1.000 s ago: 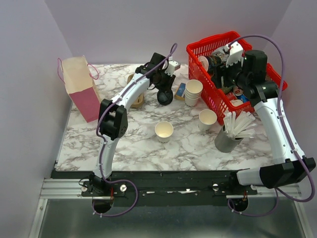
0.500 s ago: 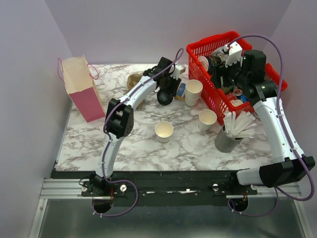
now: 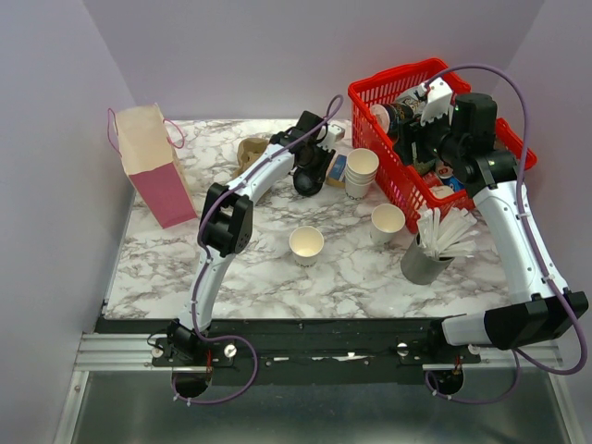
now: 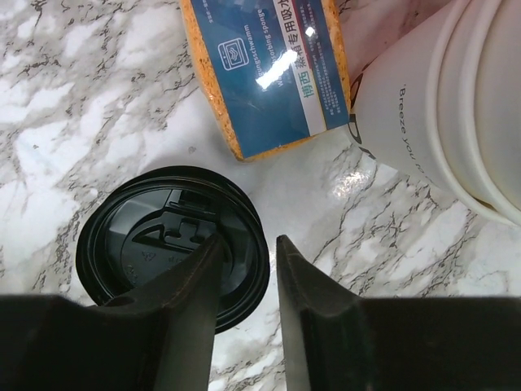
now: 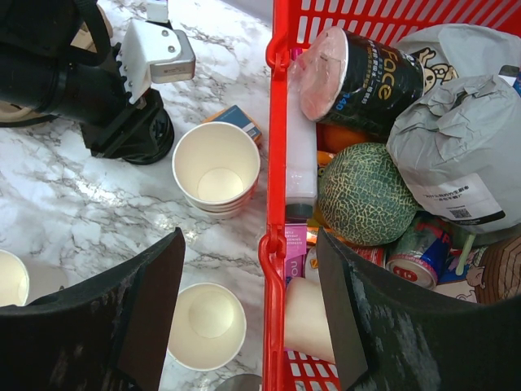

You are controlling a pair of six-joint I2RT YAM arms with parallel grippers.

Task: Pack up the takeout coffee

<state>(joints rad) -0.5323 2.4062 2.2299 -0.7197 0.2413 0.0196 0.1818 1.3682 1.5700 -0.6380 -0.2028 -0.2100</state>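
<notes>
The takeout coffee's round black lid [image 4: 163, 244] [image 3: 308, 181] lies flat on the marble, apart from every cup. My left gripper [image 4: 248, 244] [image 3: 314, 165] hangs right over it, open by a narrow gap. One finger is above the lid and the other just outside its right rim. Two single white cups stand uncovered, one at mid-table [image 3: 306, 244] and one nearer the basket [image 3: 388, 221] [image 5: 206, 324]. My right gripper [image 5: 251, 305] [image 3: 418, 139] is open and empty above the red basket's left rim [image 5: 279, 122].
A stack of nested white cups [image 3: 361, 171] [image 4: 440, 98] and a blue-and-orange packet [image 4: 260, 65] sit close beside the lid. The red basket [image 3: 398, 79] is full of groceries. A pink paper bag [image 3: 148, 162] stands far left, and a grey holder of straws [image 3: 427, 259] at the right.
My left arm swung right and brought its gripper down over the black lid, with the jaws opening wider and then narrowing a little. The right arm has not moved.
</notes>
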